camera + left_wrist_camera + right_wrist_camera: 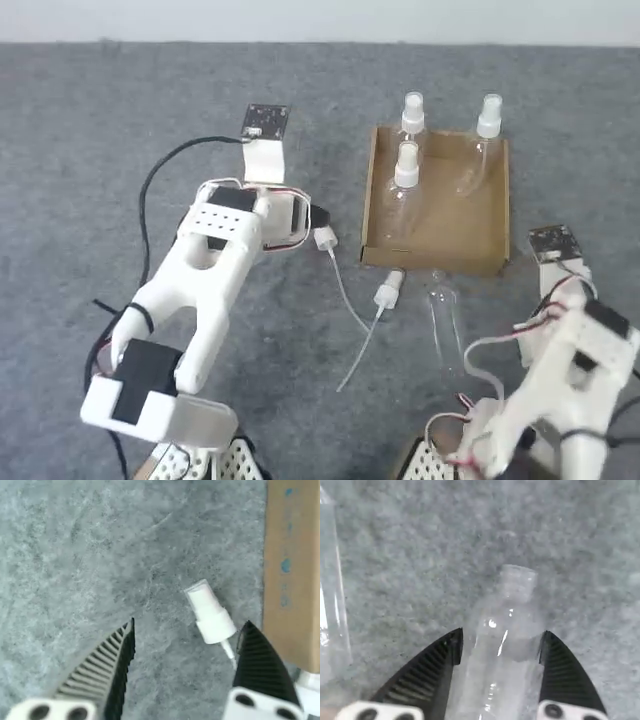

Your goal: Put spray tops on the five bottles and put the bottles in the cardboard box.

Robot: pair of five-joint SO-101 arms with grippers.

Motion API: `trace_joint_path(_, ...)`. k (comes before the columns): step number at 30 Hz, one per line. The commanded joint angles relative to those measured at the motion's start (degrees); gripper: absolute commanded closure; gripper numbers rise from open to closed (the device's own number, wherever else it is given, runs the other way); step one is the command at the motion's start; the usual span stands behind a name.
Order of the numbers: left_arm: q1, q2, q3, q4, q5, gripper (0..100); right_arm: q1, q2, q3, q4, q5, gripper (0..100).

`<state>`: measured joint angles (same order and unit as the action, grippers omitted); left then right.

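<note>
Grey felt worktop point(100, 120): left end effector point(189, 624), jaws apart, straddles a spray top point(210, 615); right end effector point(501, 634) is around a clear bottle point(512, 600).

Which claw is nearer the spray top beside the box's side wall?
Left. The left claw is open at the spray top; the right claw is far off, around an uncapped bottle.

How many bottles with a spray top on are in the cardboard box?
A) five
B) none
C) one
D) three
D: the cardboard box holds the back left bottle, the back right bottle and the front bottle, each with a white spray top on its neck.
</note>
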<state>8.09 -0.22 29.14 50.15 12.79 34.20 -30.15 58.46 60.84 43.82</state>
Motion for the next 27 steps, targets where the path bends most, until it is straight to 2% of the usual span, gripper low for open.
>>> trace_joint_path(1,0.44,-1.05,-6.64,5.36,-0.09,70,2.86,11.38,-9.49,-1.10,-2.99,79.0)
trace_joint_path(4,0.62,-0.35,-8.57,7.38,-1.14,70,5.67,20.53,-15.38,-1.36,-4.66,79.0)
trace_joint_path(9,3.60,-0.26,-8.92,5.45,1.58,70,7.08,32.40,-19.34,-7.52,-4.92,79.1)
trace_joint_path(12,5.36,2.20,-9.01,4.75,3.60,72,7.08,36.70,-21.19,-9.89,-4.92,85.2)
trace_joint_path(15,5.80,7.12,-10.33,4.22,4.22,74,7.08,38.46,-22.95,-11.03,-4.92,88.6)
trace_joint_path(27,5.19,21.80,-24.40,3.96,9.49,74,6.64,38.55,-31.82,-6.99,-4.92,88.6)
